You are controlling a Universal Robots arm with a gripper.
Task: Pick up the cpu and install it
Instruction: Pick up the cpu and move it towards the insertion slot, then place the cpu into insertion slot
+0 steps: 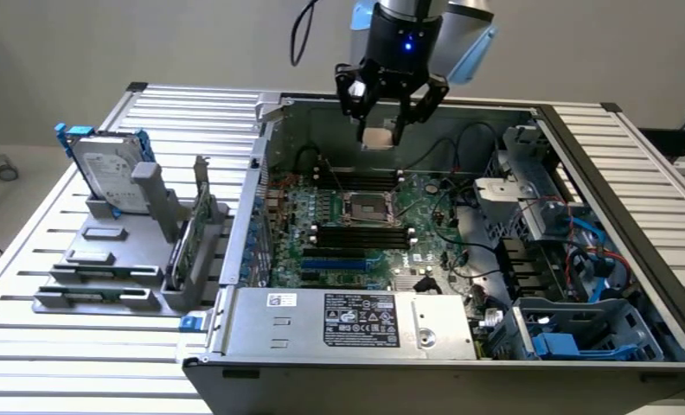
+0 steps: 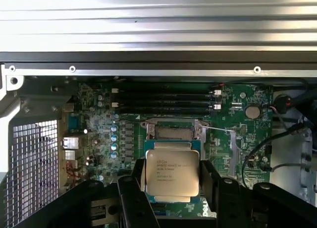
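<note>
My end effector [image 1: 383, 130] pinches the chip [image 2: 171, 174], high over the open computer [image 1: 619, 156] and its socket [image 2: 172, 131]. It is not in yet. I think it needs lining up straight.

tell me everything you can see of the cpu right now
The cpu is a flat square chip with a shiny silver-grey metal top, small printed text and a thin blue-green rim. The gripper holds it, jaws on two opposite edges, in the air above the motherboard inside the open case, not yet in the socket.
</note>
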